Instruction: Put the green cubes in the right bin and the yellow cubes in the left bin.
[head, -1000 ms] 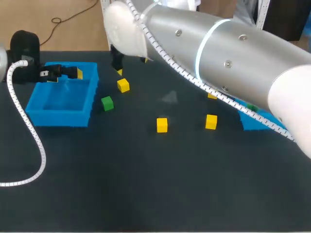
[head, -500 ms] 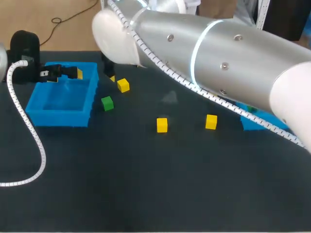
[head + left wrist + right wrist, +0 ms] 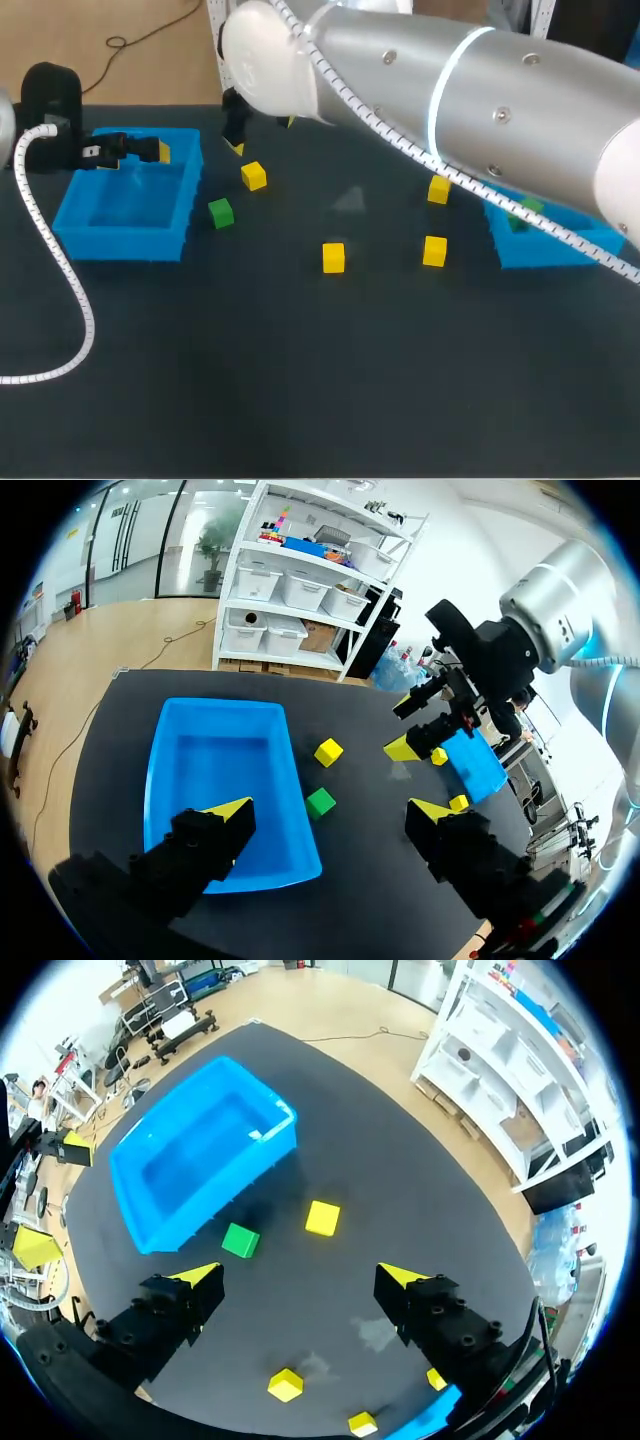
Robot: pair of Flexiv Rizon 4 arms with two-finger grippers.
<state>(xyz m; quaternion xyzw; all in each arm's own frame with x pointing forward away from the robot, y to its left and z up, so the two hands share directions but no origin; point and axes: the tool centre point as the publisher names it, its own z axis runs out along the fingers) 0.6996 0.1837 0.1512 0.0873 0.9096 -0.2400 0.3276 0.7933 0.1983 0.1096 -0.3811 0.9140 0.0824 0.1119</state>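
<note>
1. The left tool (image 3: 330,818) is held wide open and empty above the far end of the left bin (image 3: 125,205);
2. The right tool (image 3: 300,1278) is spread wide with nothing gripped; the green cube (image 3: 220,212) and the first yellow cube (image 3: 254,176) are seen on the desk (image 3: 300,380) just ahead of it;
3. The green cube is placed just beside the left bin's wall;
4. A second yellow cube (image 3: 333,257) is found mid-desk; a third yellow cube (image 3: 434,250) and a fourth yellow cube (image 3: 438,189) are set near the right bin (image 3: 545,248);
5. Something green is glimpsed inside the right bin, partly hidden.
</note>
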